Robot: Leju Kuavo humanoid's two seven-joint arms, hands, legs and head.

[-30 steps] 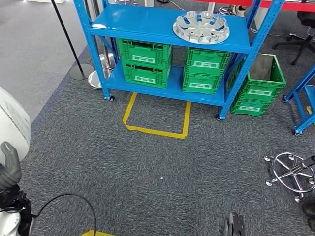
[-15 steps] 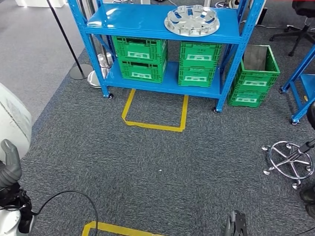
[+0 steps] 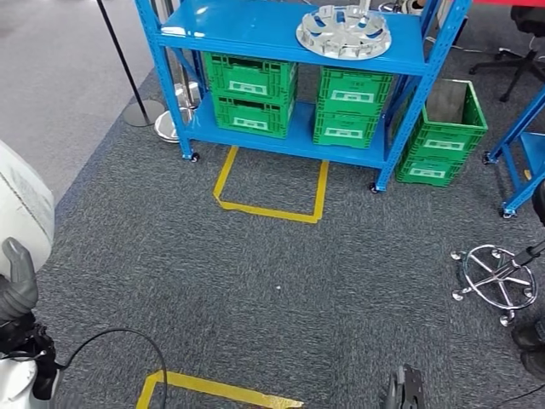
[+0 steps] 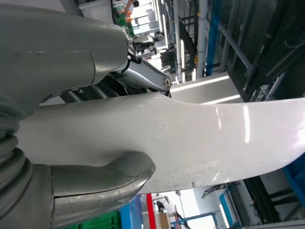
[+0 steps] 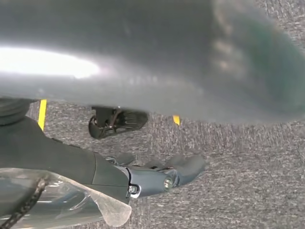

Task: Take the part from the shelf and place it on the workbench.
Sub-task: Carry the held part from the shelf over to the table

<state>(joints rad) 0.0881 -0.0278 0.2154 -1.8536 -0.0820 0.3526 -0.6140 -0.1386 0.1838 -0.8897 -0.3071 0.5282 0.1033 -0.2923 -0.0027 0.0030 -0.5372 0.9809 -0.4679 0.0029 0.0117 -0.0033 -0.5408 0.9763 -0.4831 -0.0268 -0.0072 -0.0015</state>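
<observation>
Standing well back from the blue shelf [image 3: 283, 38], the robot already has the part, a large white panel, in its left hand; a silver wheel-cover-like disc lies flat on the top board toward its right end, untouched and well apart from both hands. The left hand [image 3: 16, 294] hangs low at the near left of the head view, and holds the white panel; in the left wrist view its thick grey thumb [image 4: 104, 183] and darker fingers [image 4: 144, 78] lie on opposite sides of that panel, gripping it. The right hand [image 3: 404, 392] shows as a dark sliver at the bottom edge of the head view, and in the right wrist view its fingers [image 5: 179, 169] stretch out over the grey carpet [image 3: 257, 281] with nothing between them, so it looks released. Below the disc, green crates [image 3: 252, 89] fill the lower board, and a yellow tape outline [image 3: 270, 209] marks the floor just in front of the shelf, probably the standing spot. Still to do, by my reading: carry the part off and set it on the workbench.
</observation>
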